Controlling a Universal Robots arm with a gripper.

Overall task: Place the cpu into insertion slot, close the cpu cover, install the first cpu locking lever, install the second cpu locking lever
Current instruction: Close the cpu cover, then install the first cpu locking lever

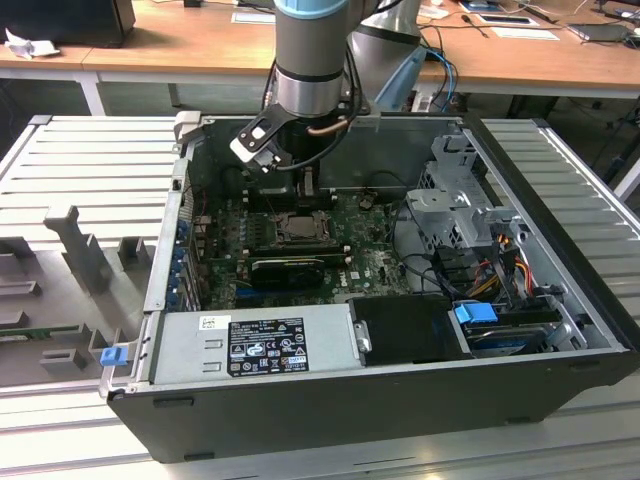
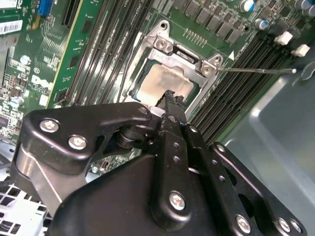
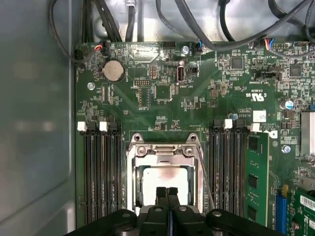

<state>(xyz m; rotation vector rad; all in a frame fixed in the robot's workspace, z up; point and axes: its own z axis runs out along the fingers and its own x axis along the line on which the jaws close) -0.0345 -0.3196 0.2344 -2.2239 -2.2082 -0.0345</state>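
Note:
The cpu [image 3: 165, 176] lies flat in the insertion slot [image 1: 298, 226] on the green motherboard, its dull silver top stained brown. The cpu cover [image 3: 162, 151] is down around it, its silvery frame bordering the chip on the sides I can see. My gripper [image 3: 167, 191] is shut, the two black fingertips pressed together just over the chip's near edge, holding nothing. In the second wrist view the fingertips [image 2: 170, 96] sit over the cpu [image 2: 162, 81]. A thin wire locking lever [image 2: 256, 70] sticks out from a corner of the cover [image 2: 184, 58]; another lever [image 3: 205, 172] runs along the socket's side.
Black memory slots [image 3: 101, 172] flank the socket on both sides. A long black card [image 1: 288, 268] lies in front of the socket, and the grey power supply [image 1: 255, 343] fills the case's near side. Loose cables [image 3: 197, 29] hang over the board's far edge. Drive cage [image 1: 455, 195] at the exterior view's right.

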